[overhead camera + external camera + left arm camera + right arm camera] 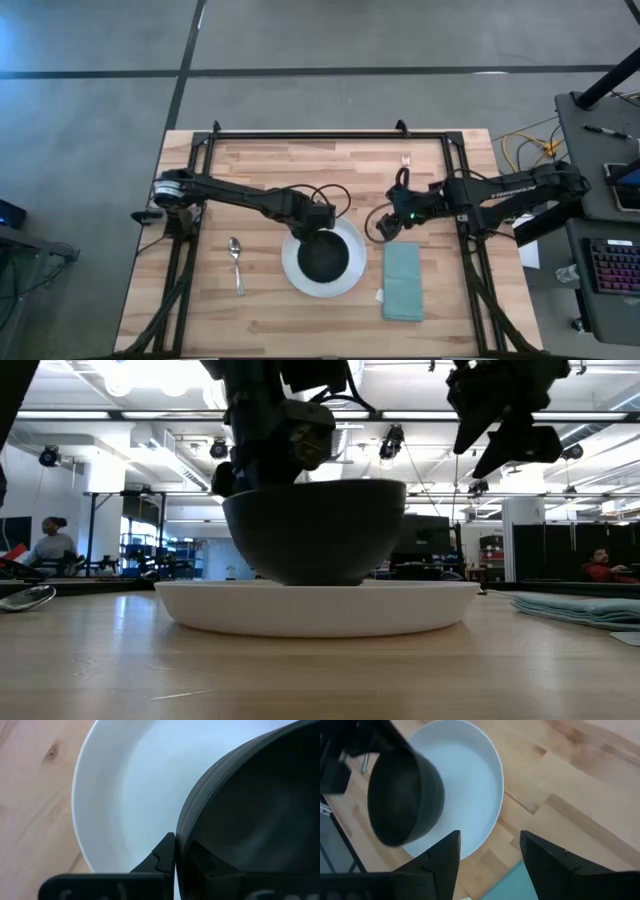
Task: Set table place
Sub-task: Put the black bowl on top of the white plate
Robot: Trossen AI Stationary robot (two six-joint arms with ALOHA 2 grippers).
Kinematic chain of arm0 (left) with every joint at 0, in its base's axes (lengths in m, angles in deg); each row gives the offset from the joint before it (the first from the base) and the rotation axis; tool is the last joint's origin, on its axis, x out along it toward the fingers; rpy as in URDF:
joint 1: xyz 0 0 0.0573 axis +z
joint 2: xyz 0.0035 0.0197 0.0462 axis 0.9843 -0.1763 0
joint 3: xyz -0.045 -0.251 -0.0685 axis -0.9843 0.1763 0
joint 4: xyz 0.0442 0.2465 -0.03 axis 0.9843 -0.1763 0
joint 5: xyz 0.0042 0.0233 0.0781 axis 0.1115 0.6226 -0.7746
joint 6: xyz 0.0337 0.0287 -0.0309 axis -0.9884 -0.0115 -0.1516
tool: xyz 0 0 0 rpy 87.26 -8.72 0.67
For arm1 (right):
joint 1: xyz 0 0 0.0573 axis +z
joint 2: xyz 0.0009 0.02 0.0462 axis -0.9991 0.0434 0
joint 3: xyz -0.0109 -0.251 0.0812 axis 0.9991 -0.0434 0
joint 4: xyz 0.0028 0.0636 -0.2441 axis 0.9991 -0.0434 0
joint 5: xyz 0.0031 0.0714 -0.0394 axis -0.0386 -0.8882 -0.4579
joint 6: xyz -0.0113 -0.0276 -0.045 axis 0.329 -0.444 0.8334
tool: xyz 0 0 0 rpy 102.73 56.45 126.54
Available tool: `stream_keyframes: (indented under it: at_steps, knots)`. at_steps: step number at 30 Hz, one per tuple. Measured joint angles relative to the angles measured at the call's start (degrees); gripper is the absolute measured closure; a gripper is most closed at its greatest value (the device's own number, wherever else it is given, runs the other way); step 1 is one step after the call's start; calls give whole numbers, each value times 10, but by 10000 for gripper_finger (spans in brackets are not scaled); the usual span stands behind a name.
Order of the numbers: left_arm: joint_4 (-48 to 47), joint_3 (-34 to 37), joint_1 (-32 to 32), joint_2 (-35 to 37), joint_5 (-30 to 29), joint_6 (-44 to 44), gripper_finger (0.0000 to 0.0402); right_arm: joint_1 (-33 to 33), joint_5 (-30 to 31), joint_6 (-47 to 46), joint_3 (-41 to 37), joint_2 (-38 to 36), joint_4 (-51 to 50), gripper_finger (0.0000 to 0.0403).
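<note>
The round white plate point(345, 275) lies on the light-wood table point(260, 170), and the black bowl point(322, 258) is held just above it, seen side-on in the low view point(315, 530). My left gripper point(318, 228) is shut on the bowl's far rim. My right gripper point(385, 225) is open and empty, held above the table just right of the plate; it also shows in its wrist view point(490, 865). A silver spoon point(236, 262) lies left of the plate. The teal napkin point(403, 283) lies right of it. I cannot make out the fork. My left gripper holds the bowl's rim point(182, 827) on its far side, one finger point(162, 857) outside the wall and the other inside the bowl. The fingers come from above, pointing down. The bowl hangs slightly tilted with its base just above the plate point(320, 605).
The black frame point(320, 133) runs along the table's far and side edges. Cables and a keyboard point(610, 265) lie on a stand beyond the right edge. People point(45, 545) sit in the room behind. Bare wood lies along the near edge point(300, 325).
</note>
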Motion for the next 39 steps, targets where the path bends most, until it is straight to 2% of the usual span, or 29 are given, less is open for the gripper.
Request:
stream_keyframes:
  at_steps: [4,9,19,28,39]
  knots:
    - [0,0,7,-10,0,0,401,27,30,-29,-2,1,0,204]
    - [3,0,13,-23,14,-10,401,42,34,-48,-2,1,1,204]
    - [49,0,14,-22,12,-26,401,43,34,-52,-2,1,1,204]
    - [37,3,14,-21,14,-31,400,43,47,-49,-3,5,1,204]
    - [38,3,14,-21,15,-31,309,43,48,-45,-3,5,1,204]
